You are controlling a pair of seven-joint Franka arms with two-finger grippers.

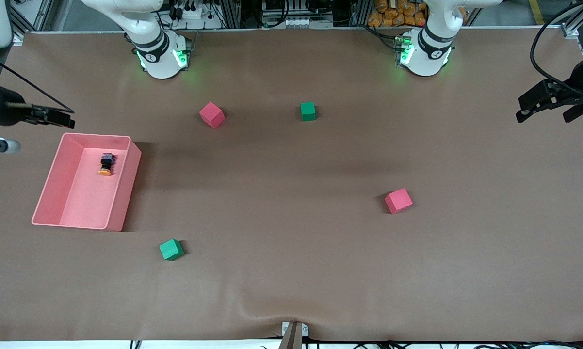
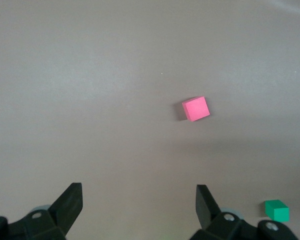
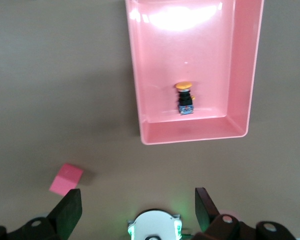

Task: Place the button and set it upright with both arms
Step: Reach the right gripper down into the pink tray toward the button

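Note:
The button [image 1: 106, 164] lies on its side in the pink bin [image 1: 124, 191], its orange cap toward the front camera and its black body away from it. It also shows in the right wrist view [image 3: 185, 98], inside the bin [image 3: 190, 133]. My right gripper [image 1: 61, 118] [image 3: 137, 200] is open and empty, up in the air over the table just outside the bin's corner, at the right arm's end. My left gripper [image 1: 539, 109] [image 2: 138, 195] is open and empty, high over bare table at the left arm's end.
Two red cubes [image 1: 211, 115] [image 1: 398, 200] and two green cubes [image 1: 308, 111] [image 1: 171, 249] lie scattered on the brown table. The left wrist view shows a red cube [image 2: 196, 108] and a green cube [image 2: 276, 210]. The right wrist view shows a red cube [image 3: 66, 179].

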